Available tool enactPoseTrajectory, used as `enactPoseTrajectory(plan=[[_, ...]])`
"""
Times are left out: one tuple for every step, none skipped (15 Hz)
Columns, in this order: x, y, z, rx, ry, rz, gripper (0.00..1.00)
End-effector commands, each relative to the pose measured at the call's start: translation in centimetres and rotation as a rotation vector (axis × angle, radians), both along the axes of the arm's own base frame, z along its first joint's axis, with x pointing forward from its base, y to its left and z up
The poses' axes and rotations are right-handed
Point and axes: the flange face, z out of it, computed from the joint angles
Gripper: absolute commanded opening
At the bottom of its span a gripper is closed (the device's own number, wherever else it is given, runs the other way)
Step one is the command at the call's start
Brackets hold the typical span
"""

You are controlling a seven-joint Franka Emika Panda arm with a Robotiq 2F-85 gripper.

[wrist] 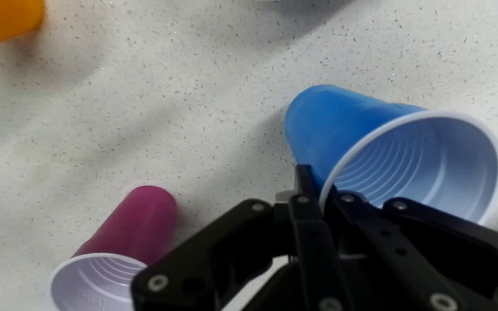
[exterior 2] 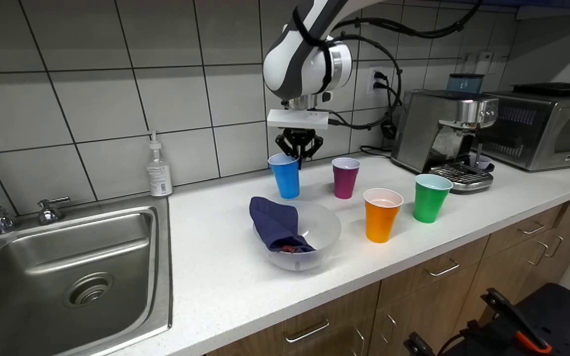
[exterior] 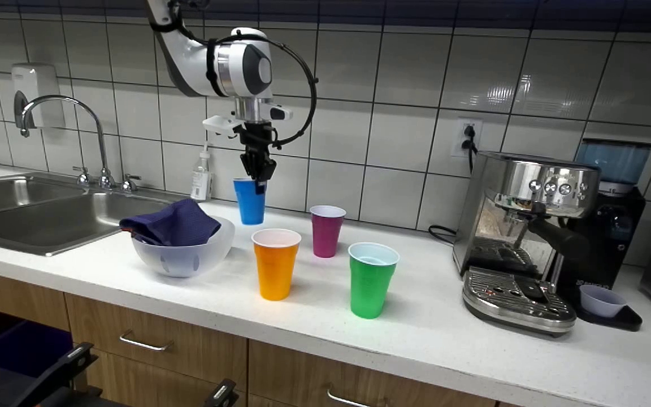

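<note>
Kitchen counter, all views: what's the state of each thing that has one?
Blue cup: upright, rim pinched
Gripper: closed on that rim
Purple cup: upright
Orange cup: upright
Green cup: upright
Bowl: upright
Dark blue cloth: bunched in the bowl, rising above its rim
Pump bottle: upright
Faucet: no running water seen
Drawer: shut
Espresso machine: on or off, cannot tell

In exterior view, camera stood before counter (exterior: 416, 316), above its top, nearer espresso machine (exterior: 500, 220), facing tiled wall (exterior: 339, 130) aslant toward sink (exterior: 48, 223). In exterior view, camera stood nearer sink, tilted down, aimed along counter toward countertop oven (exterior 2: 557, 131). Both exterior views shared counter stretch between sink and espresso machine. Wrist view looked steeply down past gripper (wrist: 320, 190), close over blue cup (wrist: 387, 164) and magenta cup (wrist: 132, 233), which both exterior views also caught.
</note>
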Motion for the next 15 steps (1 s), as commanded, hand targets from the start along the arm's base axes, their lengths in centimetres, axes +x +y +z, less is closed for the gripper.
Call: enactPoseTrajectory(plan=[[-2.4,0.2,1.6,-0.002,-0.017,-0.013,0.01],[-2.8,0.1,1.8,-0.003,-0.018,-0.013,0.01],[-3.2,0.1,2.0,-0.004,-0.021,-0.014,0.01],[-3.6,0.0,2.1,-0.013,-0.026,-0.012,0.01],[-3.9,-0.1,2.3,-0.015,-0.026,-0.008,0.01],[-4.3,-0.2,2.4,-0.02,-0.028,-0.008,0.01],[-4.7,-0.3,2.5,-0.023,-0.028,-0.007,0.01],[-5.0,-0.4,2.7,-0.027,-0.031,-0.008,0.01],[-5.3,-0.5,2.8,-0.031,-0.032,-0.008,0.01],[-5.7,-0.5,2.9,-0.033,-0.034,-0.008,0.01],[-6.0,-0.5,3.1,-0.036,-0.035,-0.007,0.01],[-6.4,-0.6,3.2,-0.038,-0.038,-0.006,0.01],[-6.7,-0.6,3.4,-0.043,-0.043,-0.003,0.01],[-7.0,-0.6,3.6,-0.045,-0.046,-0.002,0.01],[-7.3,-0.7,3.8,-0.047,-0.047,-0.002,0.01]])
